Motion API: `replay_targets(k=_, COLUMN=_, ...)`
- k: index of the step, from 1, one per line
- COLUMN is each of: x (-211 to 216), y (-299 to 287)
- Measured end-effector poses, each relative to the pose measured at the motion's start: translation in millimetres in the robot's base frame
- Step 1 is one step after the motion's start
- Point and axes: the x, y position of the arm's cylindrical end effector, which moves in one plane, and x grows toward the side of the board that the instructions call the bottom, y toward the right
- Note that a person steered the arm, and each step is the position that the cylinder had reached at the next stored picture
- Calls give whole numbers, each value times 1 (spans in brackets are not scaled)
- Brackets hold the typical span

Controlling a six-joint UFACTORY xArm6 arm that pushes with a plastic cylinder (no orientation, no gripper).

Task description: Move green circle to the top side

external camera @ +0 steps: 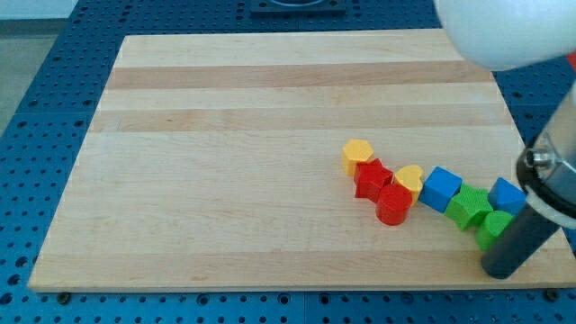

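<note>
The green circle [491, 229] lies near the board's bottom right corner, partly hidden by my rod. My tip [501, 271] rests just below and to the right of it, touching or almost touching. Close by are a green star-like block [469, 205] to its upper left and a blue block [507, 194] above it. The wooden board [252, 162] carries all the blocks.
A chain of blocks runs left from the green circle: a blue cube [441, 188], a yellow heart [409, 177], a red circle [394, 205], a red star [372, 178], a yellow hexagon [357, 155]. The white arm body [504, 31] hangs over the top right corner.
</note>
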Motion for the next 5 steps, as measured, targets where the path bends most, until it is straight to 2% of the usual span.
replay_targets(k=2, x=-1, y=13)
replay_targets(k=3, x=-32, y=38)
replay_targets(k=5, x=-55, y=32)
